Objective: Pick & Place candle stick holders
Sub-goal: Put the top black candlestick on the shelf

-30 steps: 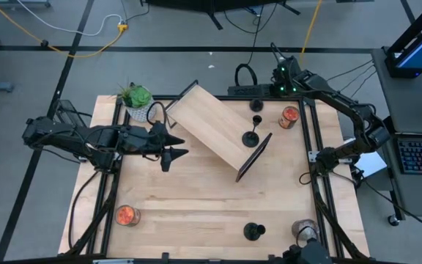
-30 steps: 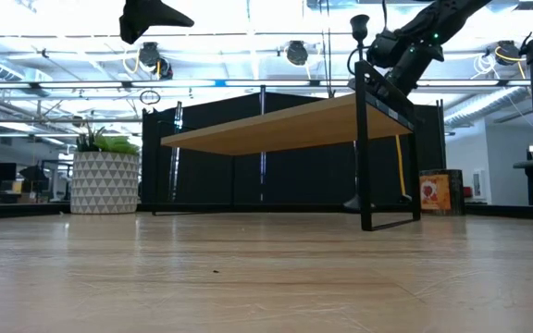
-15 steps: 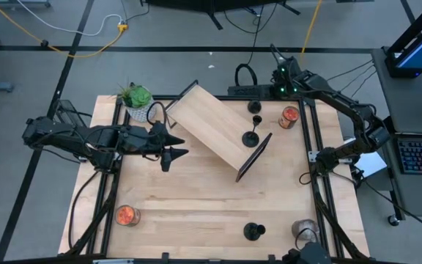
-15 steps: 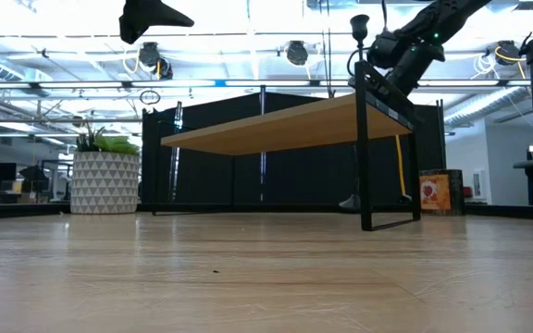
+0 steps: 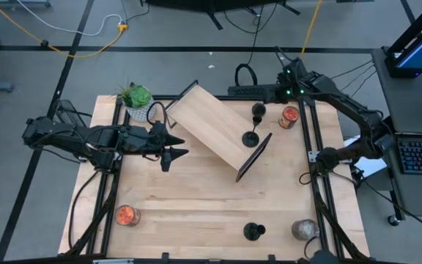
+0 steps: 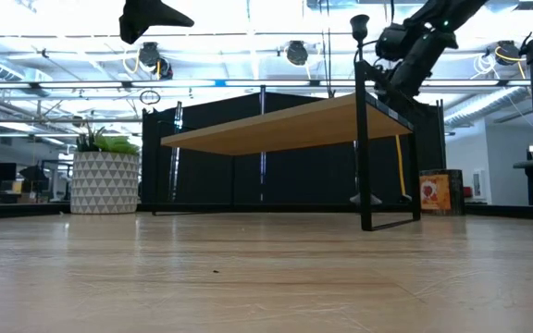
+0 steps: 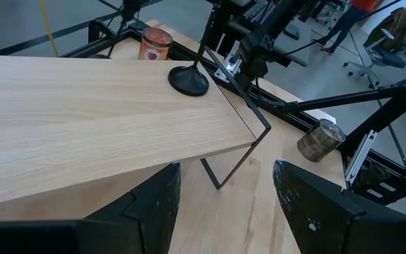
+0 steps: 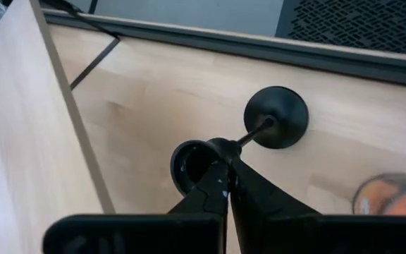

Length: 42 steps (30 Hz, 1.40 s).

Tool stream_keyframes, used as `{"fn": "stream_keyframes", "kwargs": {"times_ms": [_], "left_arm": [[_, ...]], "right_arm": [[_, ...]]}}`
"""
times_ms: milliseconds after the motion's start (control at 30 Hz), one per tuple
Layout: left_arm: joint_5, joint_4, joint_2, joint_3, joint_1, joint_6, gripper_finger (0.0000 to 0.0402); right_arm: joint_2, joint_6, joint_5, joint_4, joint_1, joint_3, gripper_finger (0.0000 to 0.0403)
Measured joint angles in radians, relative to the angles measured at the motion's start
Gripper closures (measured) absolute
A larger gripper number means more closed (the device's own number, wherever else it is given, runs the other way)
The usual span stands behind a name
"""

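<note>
Carrying step: right gripper (image 8: 223, 185) clamped on holder (image 8: 249, 135) cup rim, shelf (image 8: 20, 134) beside; next, lift clear, then place.

left gripper (image 5: 184, 153): raised mid-table, jaws parted | right gripper (image 8: 220, 173): far edge, jaws closed

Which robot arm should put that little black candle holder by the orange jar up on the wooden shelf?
Probably the right. The right gripper is already shut on the candle stick holder beside the wooden shelf. The left gripper hovers open across the shelf, holding nothing.
</note>
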Motion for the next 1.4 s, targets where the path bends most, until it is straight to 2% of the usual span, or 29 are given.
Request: {"fn": "stream_keyframes", "kwargs": {"times_ms": [233,500,667,800,933,1167,1400], "left_arm": [[0.0,0.0,0.0,0.0,0.0,0.0,0.0167],[-0.001,0.001,0.0,0.0,0.0,0.0,0.0167],[-0.001,0.001,0.0,0.0,0.0,0.0,0.0167],[-0.001,0.002,0.0,0.0,0.0,0.001,0.0167],[-0.031,0.006,0.0,0.0,0.0,0.003,0.0167],[-0.113,0.03,0.0,0.0,0.0,0.062,0.0167],[-0.151,0.176,0.0,0.0,0.0,0.201,0.0167]], "right_arm": [[-0.059,0.012,-0.049,-0.015,-0.002,0.0,0.0402],[-0.113,0.021,-0.047,-0.013,-0.002,0.0,0.0402],[-0.167,0.058,-0.051,0.053,-0.002,0.0,0.0402],[-0.215,0.095,-0.104,0.112,-0.002,0.004,0.0402],[-0.243,0.095,-0.125,0.139,0.0,0.066,0.0402],[-0.251,0.087,-0.176,0.168,0.047,0.253,0.0403],[-0.237,0.088,-0.181,0.171,0.173,0.399,0.0403]]}}
